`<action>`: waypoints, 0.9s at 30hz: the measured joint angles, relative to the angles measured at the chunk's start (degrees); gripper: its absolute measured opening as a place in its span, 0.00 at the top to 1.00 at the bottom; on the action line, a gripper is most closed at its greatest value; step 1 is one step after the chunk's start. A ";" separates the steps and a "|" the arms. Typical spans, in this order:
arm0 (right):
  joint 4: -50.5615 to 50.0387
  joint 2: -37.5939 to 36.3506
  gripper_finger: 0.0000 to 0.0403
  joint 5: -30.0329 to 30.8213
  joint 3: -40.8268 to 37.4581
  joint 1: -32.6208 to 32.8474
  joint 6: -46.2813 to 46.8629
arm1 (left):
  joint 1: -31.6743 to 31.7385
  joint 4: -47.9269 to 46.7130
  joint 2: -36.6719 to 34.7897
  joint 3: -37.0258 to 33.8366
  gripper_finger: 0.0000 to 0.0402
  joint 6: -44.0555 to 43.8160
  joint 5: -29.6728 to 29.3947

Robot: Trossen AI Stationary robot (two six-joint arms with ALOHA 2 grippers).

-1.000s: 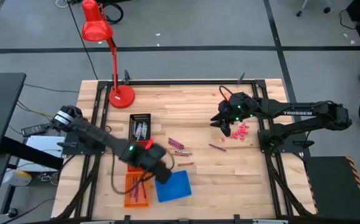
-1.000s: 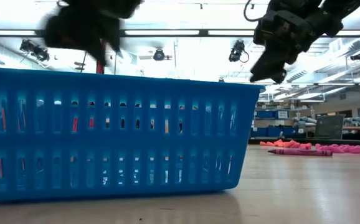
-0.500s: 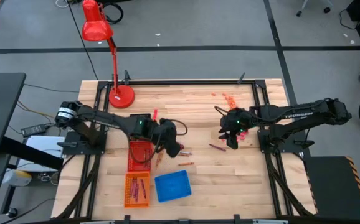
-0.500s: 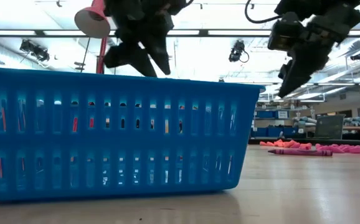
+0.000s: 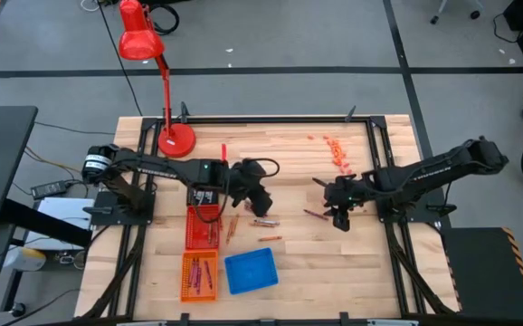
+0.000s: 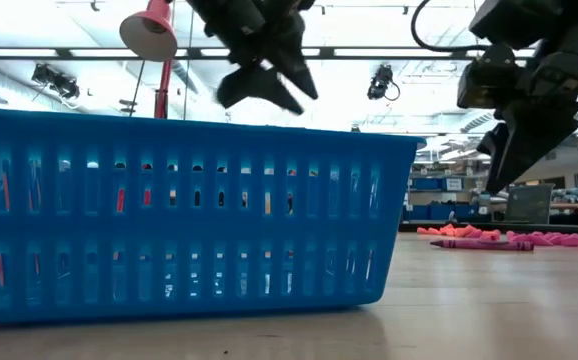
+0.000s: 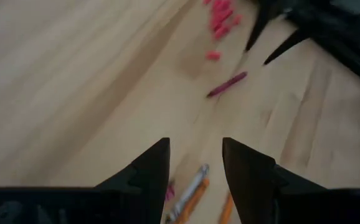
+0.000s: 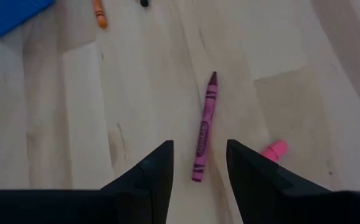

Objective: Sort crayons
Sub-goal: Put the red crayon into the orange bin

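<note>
left gripper (image 5: pixel 263 205): your fingers apart, empty, above loose crayons (image 5: pixel 262 221)
right gripper (image 8: pixel 197 163): apart, empty, hanging over magenta crayon (image 8: pixel 205 127) on tabletop (image 5: pixel 289 263)

We hold our left gripper (image 5: pixel 263 201) over mid-table, fingers parted and empty. Our right gripper (image 5: pixel 341 220) hangs low at the right, fingers likewise parted.
</note>
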 joint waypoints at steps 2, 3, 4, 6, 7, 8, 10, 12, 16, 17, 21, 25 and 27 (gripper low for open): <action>0.11 0.00 0.62 1.00 0.00 1.26 1.46 | 0.00 2.89 0.00 0.00 0.60 5.21 -0.03; 0.03 0.00 0.62 1.47 0.00 1.95 1.99 | 0.00 4.20 0.00 0.00 0.60 7.54 -0.03; 0.03 0.00 0.62 2.04 0.00 2.65 2.19 | 0.00 5.43 0.00 0.00 0.60 9.47 -0.07; 0.02 0.00 0.62 3.51 0.00 3.99 2.48 | 0.00 7.42 0.00 0.00 0.60 12.62 -0.07; -0.05 0.02 0.62 4.53 0.00 4.65 2.68 | 0.00 8.11 0.00 0.00 0.60 13.64 -0.07; -0.15 0.02 0.62 5.58 0.00 5.26 2.94 | 0.00 8.71 0.00 0.00 0.60 14.46 -0.09; -0.11 0.69 0.62 8.18 0.00 6.28 3.07 | 0.00 9.37 0.02 0.00 0.60 15.25 -0.09; -0.09 2.05 0.62 10.24 -0.02 7.08 3.07 | 0.00 9.21 0.02 0.00 0.60 15.57 -0.09; 2.38 6.64 0.62 10.54 -0.02 8.23 2.60 | 0.00 8.15 0.02 0.00 0.60 15.59 -0.11; 3.21 7.72 0.62 10.43 -0.02 8.44 2.61 | 0.00 7.65 0.02 0.00 0.60 15.59 -0.12; 3.95 11.34 0.62 10.26 -0.02 8.77 3.70 | 0.00 5.92 0.02 0.00 0.60 15.55 -0.14; 3.96 13.80 0.62 8.34 -0.02 8.77 3.95 | -0.38 4.45 0.02 0.00 0.60 13.25 -0.26; 3.74 14.74 0.62 7.36 -0.02 8.75 3.95 | -0.46 4.18 0.02 0.00 0.60 12.73 -0.25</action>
